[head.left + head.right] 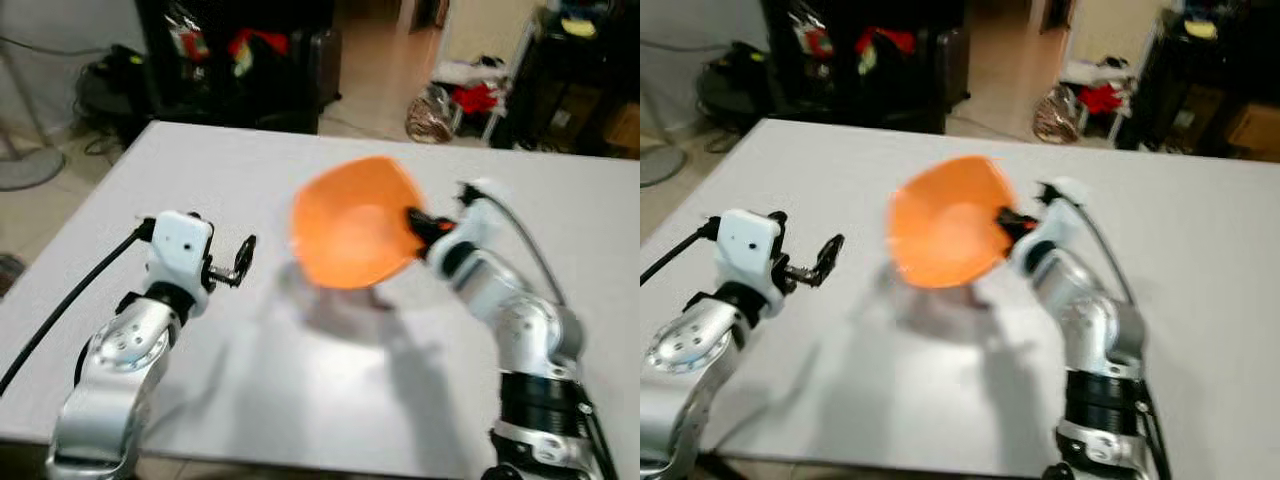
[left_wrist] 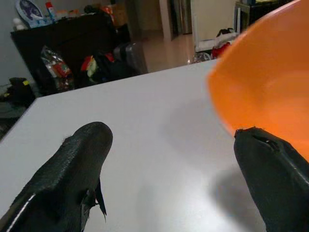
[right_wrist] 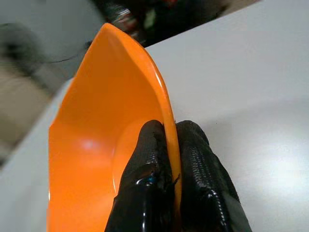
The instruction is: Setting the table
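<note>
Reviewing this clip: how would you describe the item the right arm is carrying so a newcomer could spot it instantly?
Look at the large white table; above its middle, the right gripper pinches the rim of an orange bowl, held tilted off the surface. It is the one bright orange thing over the table.

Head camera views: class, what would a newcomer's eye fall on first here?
First, the bright orange bowl, held tilted above the middle of the white table, its shadow below. The right pincer pinches its rim, one finger inside, one outside. Next, the left pincer hovers open and empty over the table to the bowl's left.
</note>
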You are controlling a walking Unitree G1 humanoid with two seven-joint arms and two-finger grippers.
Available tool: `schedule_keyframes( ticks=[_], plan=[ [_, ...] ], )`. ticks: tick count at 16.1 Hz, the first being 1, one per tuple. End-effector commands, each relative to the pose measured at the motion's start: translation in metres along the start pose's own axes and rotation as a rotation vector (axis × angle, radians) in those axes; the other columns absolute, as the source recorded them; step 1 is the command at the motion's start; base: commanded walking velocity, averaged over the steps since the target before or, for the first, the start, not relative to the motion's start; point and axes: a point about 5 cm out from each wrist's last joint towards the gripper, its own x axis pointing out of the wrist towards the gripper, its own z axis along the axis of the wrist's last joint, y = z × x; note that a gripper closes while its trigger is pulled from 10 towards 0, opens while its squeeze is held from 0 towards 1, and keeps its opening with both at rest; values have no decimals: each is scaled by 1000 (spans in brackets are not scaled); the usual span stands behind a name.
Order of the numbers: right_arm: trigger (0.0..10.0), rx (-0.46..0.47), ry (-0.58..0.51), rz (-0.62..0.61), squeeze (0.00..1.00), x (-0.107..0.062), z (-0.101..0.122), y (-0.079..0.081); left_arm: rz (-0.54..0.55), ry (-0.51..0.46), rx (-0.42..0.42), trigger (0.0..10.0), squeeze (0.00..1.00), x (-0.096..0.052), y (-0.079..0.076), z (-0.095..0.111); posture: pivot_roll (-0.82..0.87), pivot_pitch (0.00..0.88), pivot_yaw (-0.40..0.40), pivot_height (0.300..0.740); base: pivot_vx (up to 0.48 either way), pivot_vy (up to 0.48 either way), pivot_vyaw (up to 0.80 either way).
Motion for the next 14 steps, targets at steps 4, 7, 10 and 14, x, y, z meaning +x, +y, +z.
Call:
schedule_keyframes(
  ticks=[4,7,10,14],
  plan=[
    [10000,98,72,17,0,21,11,-4,-112,17,65,10000,0,-13,14,2,50,0,-29,740,0,0,0],
    [10000,153,137,17,0,31,1,-7,-191,53,91,10000,0,-23,16,-2,66,0,-34,740,0,0,0],
    [10000,248,151,31,0,43,-5,-3,-307,94,78,10000,0,-33,13,-6,74,0,-30,740,0,0,0],
    [10000,347,206,9,0,55,-18,0,-414,141,60,10000,0,-44,5,-10,93,0,-32,740,0,0,0]
  ],
)
